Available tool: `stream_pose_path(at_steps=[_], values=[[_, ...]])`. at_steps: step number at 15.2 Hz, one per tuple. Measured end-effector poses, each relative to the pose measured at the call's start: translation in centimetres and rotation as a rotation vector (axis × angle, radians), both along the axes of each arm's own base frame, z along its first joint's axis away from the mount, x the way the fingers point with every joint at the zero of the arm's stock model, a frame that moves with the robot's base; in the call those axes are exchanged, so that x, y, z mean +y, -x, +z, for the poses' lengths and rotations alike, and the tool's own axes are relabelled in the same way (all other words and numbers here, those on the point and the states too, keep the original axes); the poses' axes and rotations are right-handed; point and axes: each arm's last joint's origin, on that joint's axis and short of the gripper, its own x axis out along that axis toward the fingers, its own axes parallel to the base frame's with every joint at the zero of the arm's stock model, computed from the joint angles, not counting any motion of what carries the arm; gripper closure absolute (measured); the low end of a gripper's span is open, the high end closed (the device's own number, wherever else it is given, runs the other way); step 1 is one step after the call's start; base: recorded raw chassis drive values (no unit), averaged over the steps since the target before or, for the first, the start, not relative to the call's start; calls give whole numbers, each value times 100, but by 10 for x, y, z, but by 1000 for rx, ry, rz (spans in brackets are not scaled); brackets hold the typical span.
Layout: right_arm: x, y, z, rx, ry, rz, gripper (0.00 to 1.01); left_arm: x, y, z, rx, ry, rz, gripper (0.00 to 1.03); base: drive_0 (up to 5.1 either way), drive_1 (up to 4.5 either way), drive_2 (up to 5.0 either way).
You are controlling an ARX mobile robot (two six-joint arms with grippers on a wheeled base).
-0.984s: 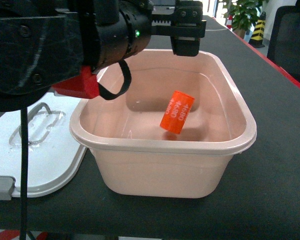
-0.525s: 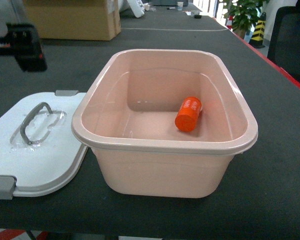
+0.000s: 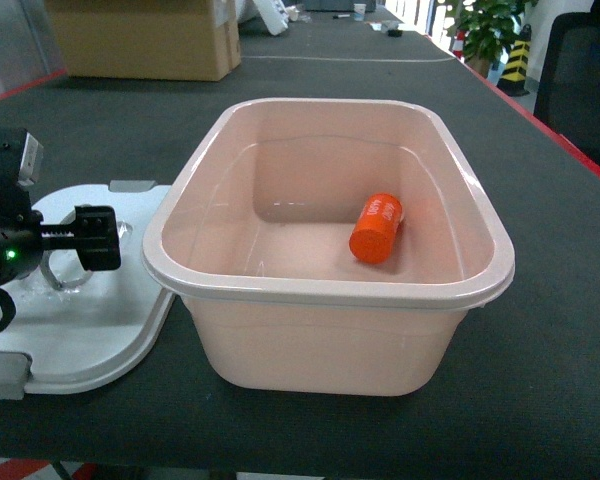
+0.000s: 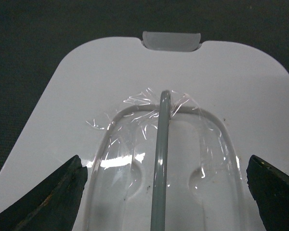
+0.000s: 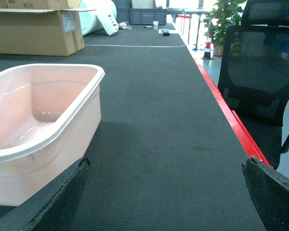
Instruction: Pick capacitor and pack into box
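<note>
The orange capacitor, falling a second ago, now rests on its side in the pink box; the left gripper, jaws wide and empty, has swung down over the lid and its handle; closing looks next; the right gripper hangs wide beside the box

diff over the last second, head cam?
The capacitor dropped from mid-air to lie on its side on the box floor. The left gripper swung from above the box's far rim to over the lid, jaws open astride the handle. Box and lid stayed put.
</note>
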Motion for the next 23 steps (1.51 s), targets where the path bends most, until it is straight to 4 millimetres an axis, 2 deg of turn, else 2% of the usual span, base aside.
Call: stream_pose_path(at_steps=[1, 7, 10, 11, 14, 15, 16, 20, 21, 23], values=[[0, 0, 0, 0, 0, 0, 3, 1, 0, -2, 10, 5, 5, 5, 0, 0, 0], [0, 0, 0, 0, 0, 0, 3, 3, -1, -5, 12, -8, 8, 71, 0, 0, 0], [0, 0, 0, 0, 0, 0, 3, 3, -1, -5, 13, -8, 8, 97, 0, 0, 0], [0, 0, 0, 0, 0, 0, 3, 3, -1, -5, 13, -12, 9, 101, 0, 0, 0], [0, 0, 0, 0, 0, 0, 3, 6, 0, 1, 24, -11, 14, 101, 0, 0, 0], [0, 0, 0, 0, 0, 0, 3, 8, 0, 10, 25, -9, 24, 101, 0, 0, 0], [0, 0, 0, 0, 0, 0, 3, 10, 0, 30, 10, -12, 46, 101, 0, 0, 0], [0, 0, 0, -1, 0, 0, 3, 6, -3, 126, -187, -19, 61, 101, 0, 0, 0], [0, 0, 0, 0, 0, 0, 3, -5, 2, 166, -269, -10, 49, 101, 0, 0, 0], [0, 0, 0, 0, 0, 0, 3, -32, 12, 206, -327, 22, -3, 101, 0, 0, 0]])
